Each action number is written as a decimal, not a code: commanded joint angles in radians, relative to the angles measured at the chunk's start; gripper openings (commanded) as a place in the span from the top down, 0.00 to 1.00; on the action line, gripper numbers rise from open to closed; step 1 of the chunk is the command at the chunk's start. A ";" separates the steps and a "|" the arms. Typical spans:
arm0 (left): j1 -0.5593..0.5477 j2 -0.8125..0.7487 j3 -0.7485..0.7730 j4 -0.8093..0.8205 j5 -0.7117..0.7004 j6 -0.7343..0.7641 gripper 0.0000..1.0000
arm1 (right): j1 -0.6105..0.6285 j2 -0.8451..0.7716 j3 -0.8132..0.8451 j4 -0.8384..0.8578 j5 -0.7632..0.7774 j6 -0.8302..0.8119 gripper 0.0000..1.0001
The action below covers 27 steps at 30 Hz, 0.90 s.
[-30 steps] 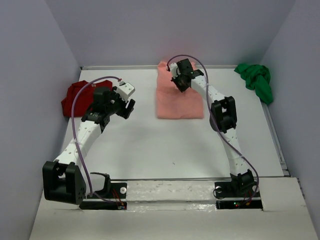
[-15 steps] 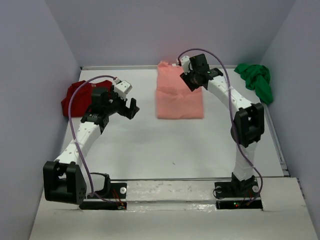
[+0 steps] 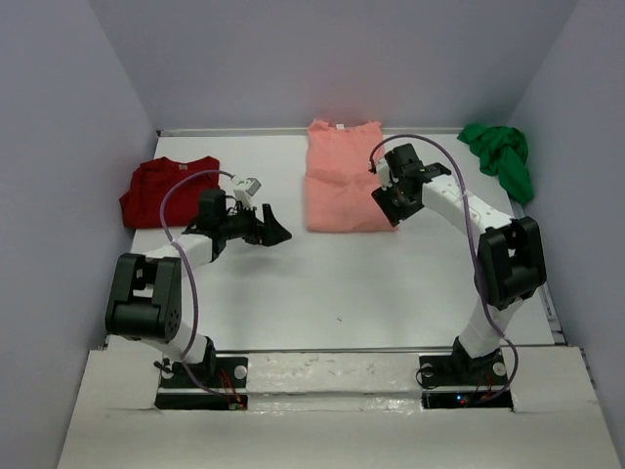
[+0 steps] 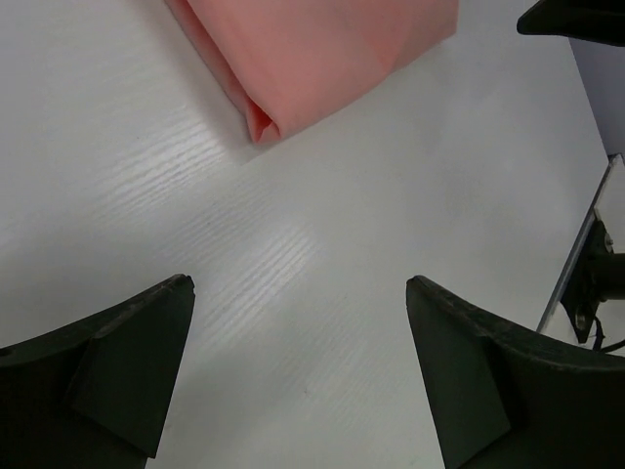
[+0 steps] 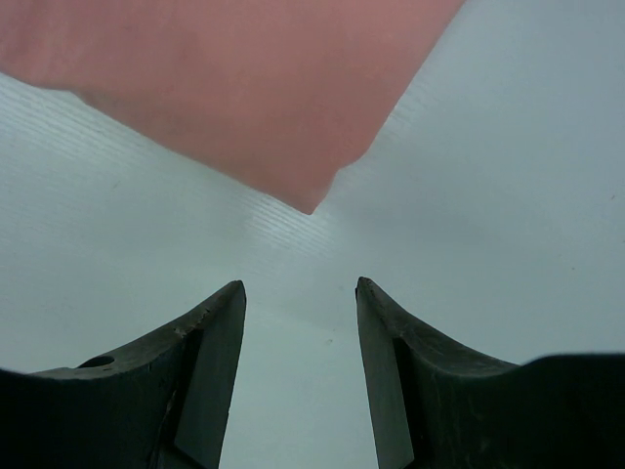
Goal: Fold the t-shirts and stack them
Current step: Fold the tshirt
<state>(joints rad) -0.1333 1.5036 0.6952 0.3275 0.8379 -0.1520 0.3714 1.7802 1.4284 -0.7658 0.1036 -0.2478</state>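
A salmon-pink t-shirt (image 3: 347, 186) lies folded flat at the middle back of the table. A dark red t-shirt (image 3: 166, 191) lies spread at the left, and a bright green one (image 3: 500, 156) is bunched in the back right corner. My left gripper (image 3: 276, 234) sits low over bare table, left of the pink shirt. It is open, and the shirt's folded corner (image 4: 262, 122) is ahead of the fingers (image 4: 117, 371). My right gripper (image 3: 389, 207) hovers by the pink shirt's near right corner (image 5: 308, 200), open and apart from the cloth.
Grey walls close in the white table (image 3: 322, 283) on the left, back and right. A raised white ledge (image 3: 332, 366) with both arm bases runs along the near edge. The right arm's dark link (image 4: 576, 20) shows at the top right of the left wrist view.
My right gripper opened, let go of the pink shirt and drew back from its far edge to its near right corner. My left arm dropped low and swung toward the middle, jaws widening.
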 commanded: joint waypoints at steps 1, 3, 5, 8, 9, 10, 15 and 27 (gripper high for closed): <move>0.001 0.090 0.044 0.087 0.063 -0.096 0.01 | -0.009 -0.015 -0.006 0.002 -0.004 0.024 0.46; 0.000 0.121 0.073 0.064 0.049 -0.080 0.01 | -0.009 -0.018 -0.022 0.031 0.063 0.002 0.46; -0.026 0.133 0.128 0.027 0.018 -0.035 0.01 | -0.009 -0.045 -0.045 0.062 0.100 -0.042 0.46; -0.133 0.106 0.216 -0.134 -0.188 0.266 0.01 | -0.009 -0.094 -0.082 0.092 0.081 -0.103 0.45; -0.167 0.095 0.228 -0.146 -0.248 0.267 0.01 | -0.009 -0.106 -0.091 0.098 0.071 -0.123 0.45; -0.196 0.084 0.230 -0.148 -0.323 0.357 0.01 | -0.009 -0.117 -0.123 0.120 0.067 -0.158 0.45; -0.373 0.029 0.169 -0.104 -0.554 0.584 0.01 | -0.009 -0.159 -0.219 0.174 0.044 -0.248 0.45; -0.568 -0.051 -0.022 -0.004 -0.986 0.871 0.01 | -0.009 -0.218 -0.449 0.411 0.025 -0.431 0.43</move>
<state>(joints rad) -0.6727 1.5059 0.7143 0.2504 0.0113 0.5762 0.3668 1.6283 1.0565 -0.5240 0.1505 -0.5594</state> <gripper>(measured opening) 0.989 0.551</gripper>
